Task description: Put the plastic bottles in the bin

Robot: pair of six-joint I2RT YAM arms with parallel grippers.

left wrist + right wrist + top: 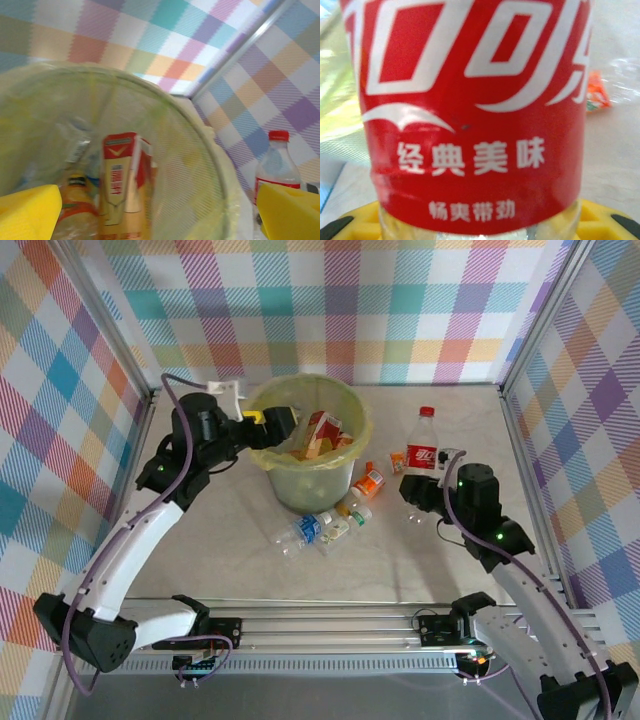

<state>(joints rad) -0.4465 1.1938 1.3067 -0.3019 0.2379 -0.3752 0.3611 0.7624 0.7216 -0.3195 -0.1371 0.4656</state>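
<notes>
The pale green bin with its yellow-green bag stands mid-table. My left gripper hangs open over the bin's left rim, with nothing between its yellow pads. Bottles and a red-and-gold carton lie inside the bin. A tall red-labelled cola bottle is held upright in the air to the right of the bin. My right gripper is closed around the lower body of that bottle, a yellow pad on each side. Several small bottles lie in front of the bin, among them a blue-labelled one and an orange-labelled one.
Checked walls and metal frame posts close in the table on three sides. The arms' rail runs along the near edge. The cola bottle also shows past the bin's rim in the left wrist view.
</notes>
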